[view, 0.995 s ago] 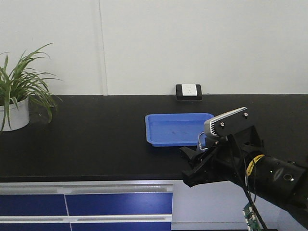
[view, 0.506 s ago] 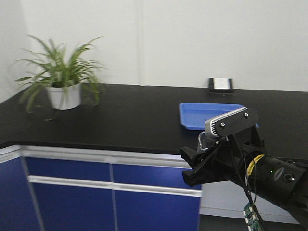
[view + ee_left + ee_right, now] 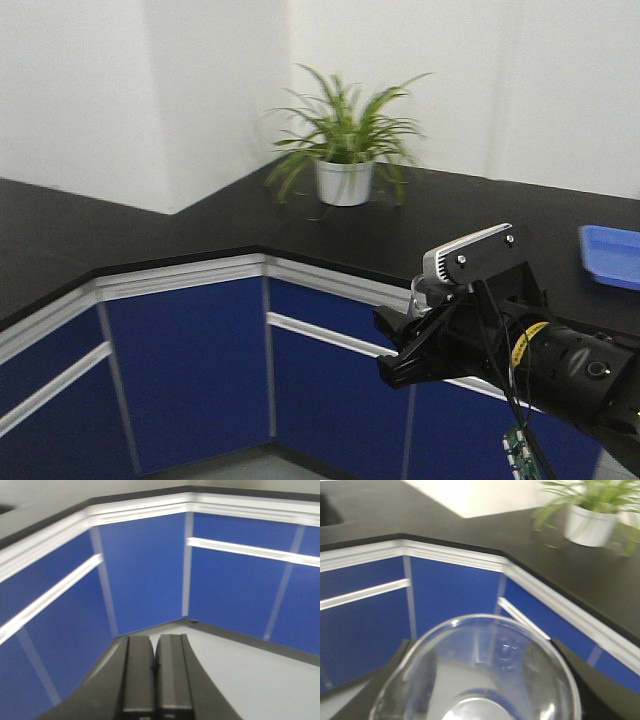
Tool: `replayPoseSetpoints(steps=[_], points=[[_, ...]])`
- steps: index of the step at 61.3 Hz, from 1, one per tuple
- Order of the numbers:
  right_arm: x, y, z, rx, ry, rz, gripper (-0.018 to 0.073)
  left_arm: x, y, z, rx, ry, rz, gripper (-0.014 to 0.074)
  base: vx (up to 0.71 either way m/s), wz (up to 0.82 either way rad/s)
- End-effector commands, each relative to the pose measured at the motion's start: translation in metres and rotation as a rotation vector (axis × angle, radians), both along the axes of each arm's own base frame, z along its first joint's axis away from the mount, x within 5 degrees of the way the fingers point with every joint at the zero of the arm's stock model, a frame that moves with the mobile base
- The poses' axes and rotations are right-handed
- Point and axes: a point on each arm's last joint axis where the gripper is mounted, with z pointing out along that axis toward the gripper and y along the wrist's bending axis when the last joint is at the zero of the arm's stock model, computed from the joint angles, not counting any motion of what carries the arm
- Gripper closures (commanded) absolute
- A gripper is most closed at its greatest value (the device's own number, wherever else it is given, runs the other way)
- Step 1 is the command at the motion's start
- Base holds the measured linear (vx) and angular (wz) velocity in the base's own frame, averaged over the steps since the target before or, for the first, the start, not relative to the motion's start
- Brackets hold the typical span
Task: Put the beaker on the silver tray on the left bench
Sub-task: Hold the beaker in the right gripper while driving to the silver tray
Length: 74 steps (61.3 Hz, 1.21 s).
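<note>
My right gripper (image 3: 481,672) is shut on the clear glass beaker (image 3: 485,670), whose open rim fills the bottom of the right wrist view between the two dark fingers. In the front view the beaker (image 3: 421,293) shows as a small glass glint under the wrist camera, held in front of the cabinets, off the benches. The left bench (image 3: 60,225) has a black worktop running in from the left to a corner. The silver tray is out of view. My left gripper (image 3: 155,647) is shut and empty, pointing at the floor by the cabinet corner.
A potted plant (image 3: 344,182) stands on the worktop near the corner. A bright blue tray (image 3: 612,256) lies at the right edge. Blue cabinet fronts (image 3: 190,360) with white trim run under both benches. Grey floor (image 3: 260,675) lies below.
The whole view has swung left: the plant and blue tray have slid to the right and the corner with the left bench has come into sight. My right gripper still holds the beaker.
</note>
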Motion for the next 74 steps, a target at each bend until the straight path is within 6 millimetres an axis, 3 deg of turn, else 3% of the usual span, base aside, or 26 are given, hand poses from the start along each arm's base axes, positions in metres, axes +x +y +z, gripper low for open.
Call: replayPoseSetpoints(steps=[1, 74], points=[[-0.0049, 0.0022, 0.0266, 0.061, -0.111, 0.038, 0.0573, 0.0017, -0.0001, 0.0008, -0.009, -0.067, -0.001, 0.0595, -0.11, 0.57], [-0.0049, 0.0022, 0.0267, 0.061, -0.111, 0.039, 0.0573, 0.0017, -0.0001, 0.0008, -0.009, -0.067, 0.000, 0.0595, 0.04, 0.70]])
